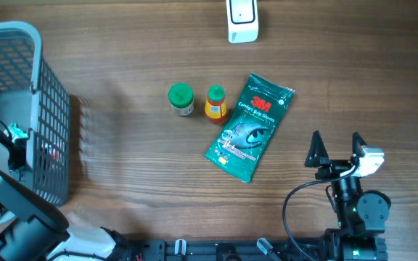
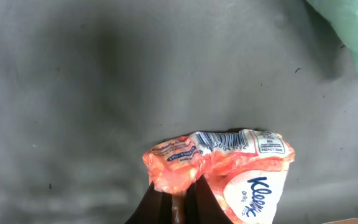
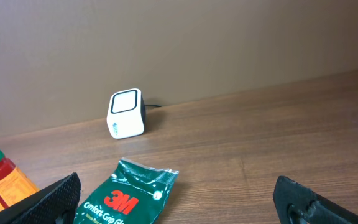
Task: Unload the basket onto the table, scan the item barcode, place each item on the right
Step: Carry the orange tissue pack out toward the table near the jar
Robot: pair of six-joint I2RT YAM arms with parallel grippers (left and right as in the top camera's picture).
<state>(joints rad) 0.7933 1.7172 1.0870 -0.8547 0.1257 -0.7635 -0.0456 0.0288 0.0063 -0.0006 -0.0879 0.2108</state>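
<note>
Tissue pack [image 2: 229, 168], just one, is pinched in the closed left hand [image 2: 180, 194]; right hand [image 1: 336, 143] gapes empty.

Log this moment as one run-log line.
left gripper: shut on Kleenex pack in basket | right gripper: open, empty | scanner: nothing presented

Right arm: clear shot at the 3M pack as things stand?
Probably yes. The right claw is open and the 3M pack lies flat beside it, with nothing between them. The bottles stand on the pack's far side, out of the way.
</note>
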